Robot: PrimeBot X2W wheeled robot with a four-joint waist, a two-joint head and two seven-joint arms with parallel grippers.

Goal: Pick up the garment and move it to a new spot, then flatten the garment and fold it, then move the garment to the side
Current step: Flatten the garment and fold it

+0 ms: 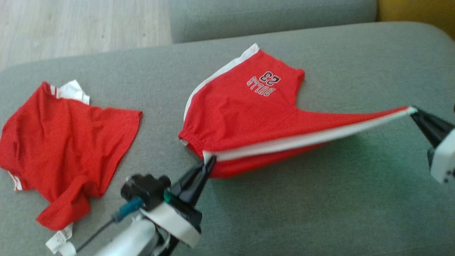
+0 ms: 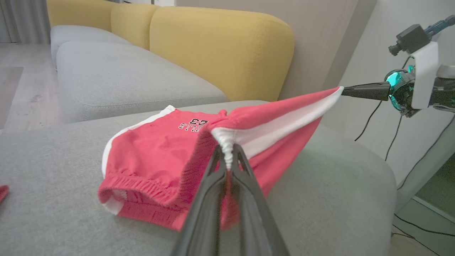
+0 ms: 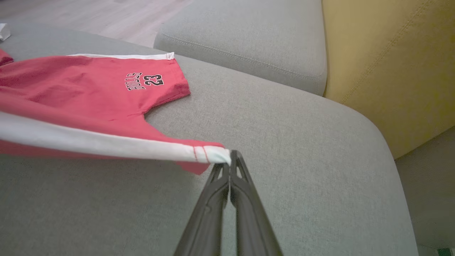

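The head view is soft with blur, and the right pincer (image 1: 415, 112) is cut off there by the frame's edge, so little more than its dark fingers and a pale block of its body show. Its fingers are pressed together on the hem corner of a white side stripe on a pair of red fabric shorts (image 1: 249, 113) printed "BULLS 23". The left pincer (image 1: 210, 161) is clamped on the gathered elastic waistband at the stripe's other end. The stripe is pulled taut and lifted between the two pincers. The rest of the shorts lies flat on the cushion beyond them, and what is under the raised edge is lost in shadow. From the left wrist, the raised fold covers part of the print. To the left of the left pincer, well apart from the shorts, lies a crumpled red T-shirt with white trim (image 1: 67, 142), cut by the frame's edge.

Both garments rest on a broad grey fabric cushion (image 1: 320, 199). Beyond the pincers are a second grey seat cushion (image 1: 270, 17), a mustard-yellow sofa back (image 2: 220, 53), a pale wooden floor (image 1: 71, 25) and a pale wall (image 2: 369, 42).
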